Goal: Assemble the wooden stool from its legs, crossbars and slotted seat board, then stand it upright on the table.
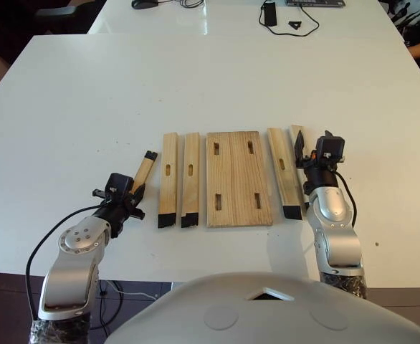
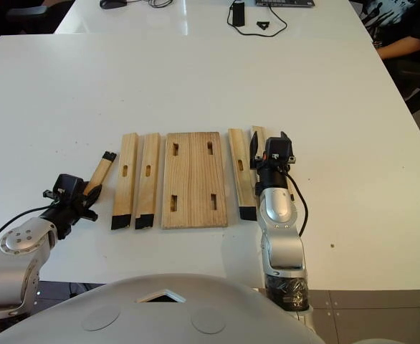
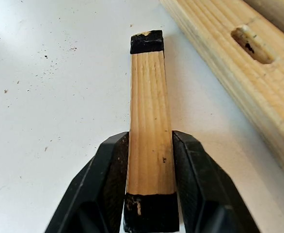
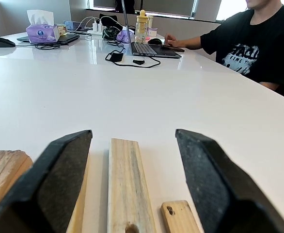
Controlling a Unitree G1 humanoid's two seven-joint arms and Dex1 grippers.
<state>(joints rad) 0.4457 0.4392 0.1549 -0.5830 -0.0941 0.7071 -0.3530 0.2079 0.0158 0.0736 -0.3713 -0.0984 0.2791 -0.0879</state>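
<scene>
Head view: seat board (image 1: pixel 239 178) lies flat mid-table, with a slotted leg (image 1: pixel 168 179) and a second leg (image 1: pixel 191 179) on its left and a third leg (image 1: pixel 284 172) on its right. My left gripper (image 1: pixel 137 195) and right gripper (image 1: pixel 312 147) sit low at the row's two ends.
Left wrist view: my left fingers (image 3: pixel 108 170) are clamped tight on a black-tipped crossbar (image 3: pixel 150 111) lying on the table (image 3: pixel 45 97).
Right wrist view: my right fingers (image 4: pixel 67 165) are spread wide and hold nothing, straddling a wooden bar (image 4: pixel 125 179).
</scene>
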